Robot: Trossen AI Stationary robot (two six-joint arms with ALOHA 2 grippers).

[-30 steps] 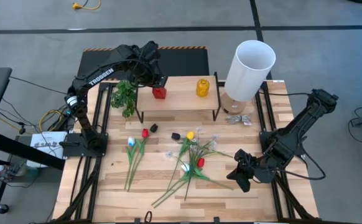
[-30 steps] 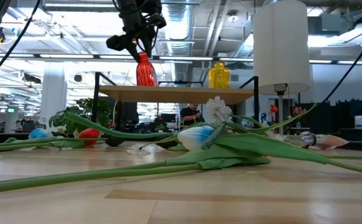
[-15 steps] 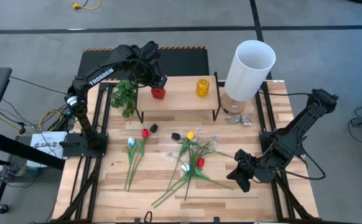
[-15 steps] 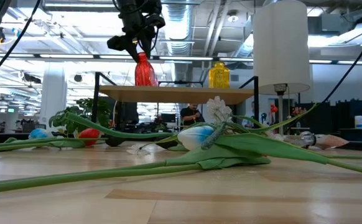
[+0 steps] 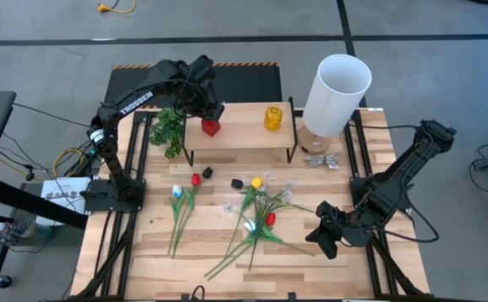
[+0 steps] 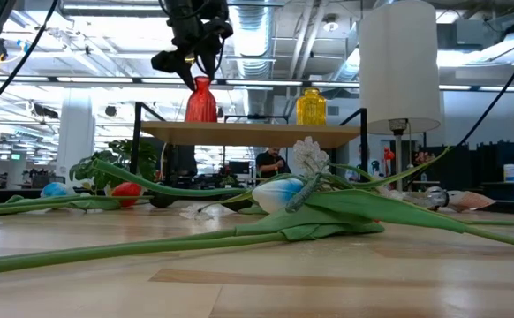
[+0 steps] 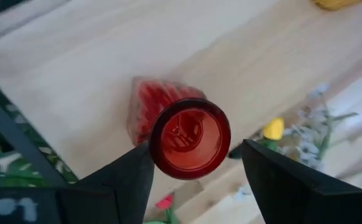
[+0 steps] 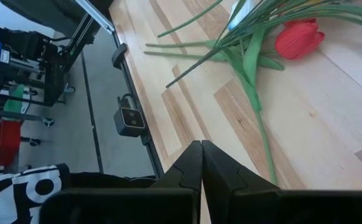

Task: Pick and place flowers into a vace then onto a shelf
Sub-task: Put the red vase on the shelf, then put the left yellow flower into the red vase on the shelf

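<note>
A red glass vase (image 7: 189,135) stands upright and empty on the left part of the shelf (image 5: 244,132), a low light-wood board on black legs. My left gripper (image 7: 196,148) hangs just above it, open, with one finger on each side of the vase's mouth (image 6: 200,81). The flowers (image 5: 256,214) lie loose on the table in front of the shelf, with a smaller bunch (image 5: 181,201) to their left. At the table's near right my right gripper (image 5: 324,242) is shut and holds nothing. My left gripper points steeply down over the red vase's rim (image 7: 159,127). A clear gap shows between the rim and one finger (image 7: 262,168). The other finger overlaps the rim in the wrist view, and I cannot tell whether it touches. The vase stands on the shelf on its own base.
A yellow vase (image 5: 272,117) stands on the shelf's right part. Beyond the shelf's right end rises a tall white lampshade (image 5: 336,82). A bushy green leaf sprig (image 5: 168,130) lies left of the shelf. Bare wood shows along the table's near edge.
My left gripper has opened over the red vase and rolled slightly, staying in place. The vase has shifted a little toward the table's left on the shelf and now stands straight.
</note>
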